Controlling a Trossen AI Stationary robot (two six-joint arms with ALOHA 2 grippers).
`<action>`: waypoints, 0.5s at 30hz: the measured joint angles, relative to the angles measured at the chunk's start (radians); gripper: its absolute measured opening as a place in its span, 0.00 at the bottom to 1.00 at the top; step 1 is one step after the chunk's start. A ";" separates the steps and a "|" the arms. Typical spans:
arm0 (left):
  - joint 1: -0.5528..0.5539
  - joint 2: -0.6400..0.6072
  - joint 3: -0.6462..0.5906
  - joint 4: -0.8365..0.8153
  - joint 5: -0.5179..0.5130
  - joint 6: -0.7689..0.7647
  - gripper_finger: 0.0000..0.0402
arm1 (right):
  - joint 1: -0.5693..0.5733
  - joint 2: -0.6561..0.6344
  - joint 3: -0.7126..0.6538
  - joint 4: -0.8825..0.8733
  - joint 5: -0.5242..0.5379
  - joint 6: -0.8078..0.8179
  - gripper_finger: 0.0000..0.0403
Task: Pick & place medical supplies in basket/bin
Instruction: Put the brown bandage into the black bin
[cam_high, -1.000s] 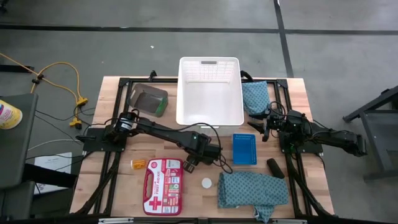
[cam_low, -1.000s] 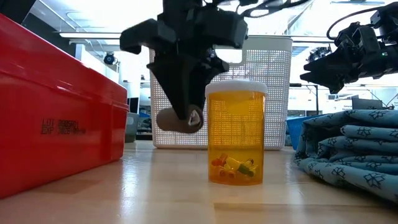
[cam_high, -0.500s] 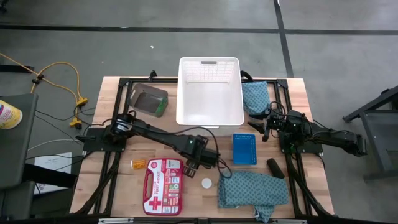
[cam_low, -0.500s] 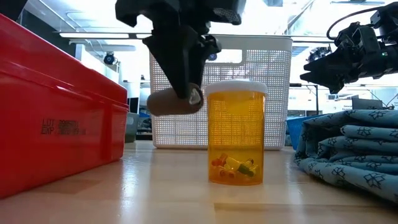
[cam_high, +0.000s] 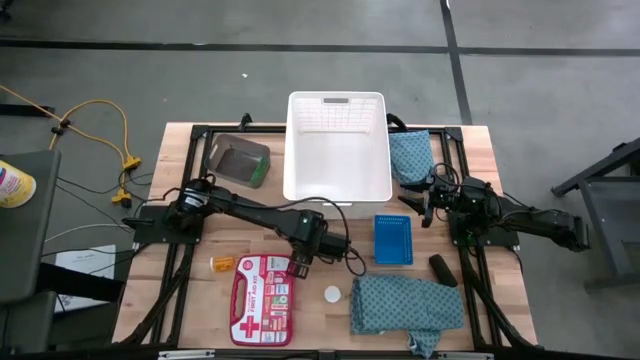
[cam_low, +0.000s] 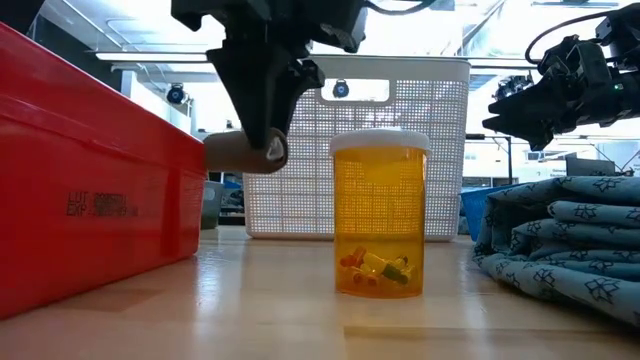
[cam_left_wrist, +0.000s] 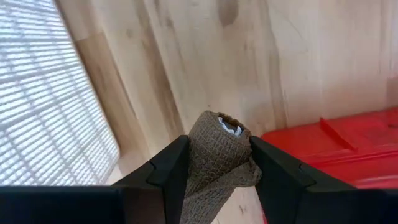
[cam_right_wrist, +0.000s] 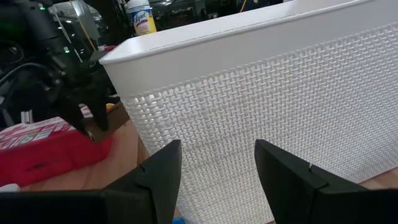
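From above, the red case (cam_high: 262, 297) near the table's front edge bore a red cross and the words "FIRST AID KIT"; smaller print on it could not be read. The left gripper (cam_high: 297, 264) hung over the case's upper right corner, in front of the white basket (cam_high: 337, 190). The basket was latticed and held nothing visible. A dark grey bin (cam_high: 238, 161) lay to its left, a blue tray (cam_high: 393, 239) to its front right, and a teal patterned cloth (cam_high: 406, 304) at the front. The right gripper (cam_high: 425, 205) waited beside the basket's right wall.

In the low view, embossed lettering on the red case (cam_low: 97, 205) was too faint to read. The left gripper (cam_low: 262, 150) held a brown roll (cam_low: 243, 153) clear of the table, left of an orange bottle (cam_low: 380, 213) with a white cap and coloured pieces inside.

The left wrist view showed its fingers (cam_left_wrist: 171, 165) pinching the roll (cam_left_wrist: 214, 158), a coarse woven brown wrap with a pale core.

In the right wrist view, the right gripper's fingers (cam_right_wrist: 161, 171) were spread apart, facing the basket's woven wall (cam_right_wrist: 261, 99).
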 joint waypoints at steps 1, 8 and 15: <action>0.003 -0.004 -0.003 -0.002 -0.003 -0.005 0.38 | 0.000 0.000 0.000 0.000 0.000 0.000 0.48; 0.005 -0.046 -0.060 0.006 -0.020 -0.043 0.38 | 0.000 0.000 0.000 0.000 0.000 0.000 0.48; -0.014 -0.143 -0.157 0.042 -0.050 -0.084 0.38 | 0.000 0.000 0.000 0.000 0.000 0.000 0.48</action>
